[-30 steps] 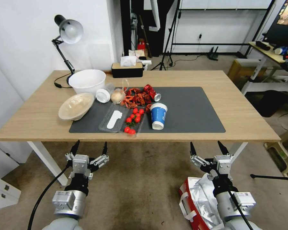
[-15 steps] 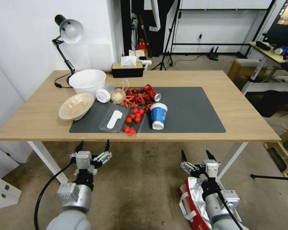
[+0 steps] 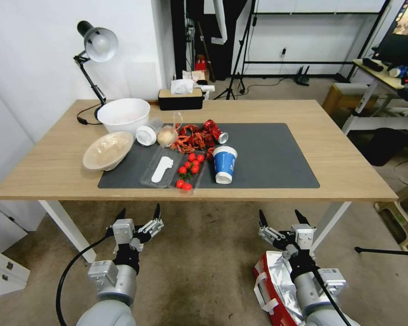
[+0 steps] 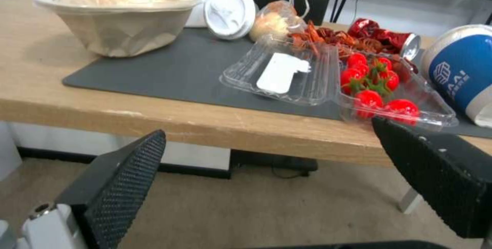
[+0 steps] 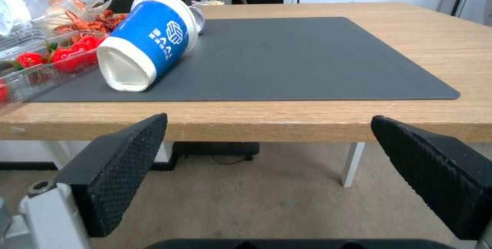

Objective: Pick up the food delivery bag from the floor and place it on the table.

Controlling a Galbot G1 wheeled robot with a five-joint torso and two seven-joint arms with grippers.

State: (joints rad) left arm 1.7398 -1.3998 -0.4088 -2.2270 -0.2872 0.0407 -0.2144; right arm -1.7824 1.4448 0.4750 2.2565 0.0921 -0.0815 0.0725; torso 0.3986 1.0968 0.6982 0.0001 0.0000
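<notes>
The food delivery bag [image 3: 266,281], white with red sides and a silver foil lining, stands open on the floor [image 3: 204,267] at the lower right, partly hidden by my right arm. My right gripper [image 3: 280,217] [image 5: 269,118] hovers open above the bag's far end, just short of the table's front edge, holding nothing. Left of it, my left gripper [image 3: 139,212] [image 4: 269,130] is open and empty too, at the same height below the table [image 3: 349,167]. A dark grey mat [image 3: 267,154] covers the middle of the light-wood top.
On the mat lie a tipped blue-and-white paper cup [image 3: 224,164], a clear tray of tomatoes [image 3: 189,174], crayfish [image 3: 192,138], a can and bowls [image 3: 108,150]. A desk lamp [image 3: 97,45] and tissue box [image 3: 180,98] stand behind. White table legs [image 3: 68,226] flank the grippers.
My right gripper has dropped and moved left, closer over the bag. My left arm has shifted right, toward the middle. The bag has not moved.
</notes>
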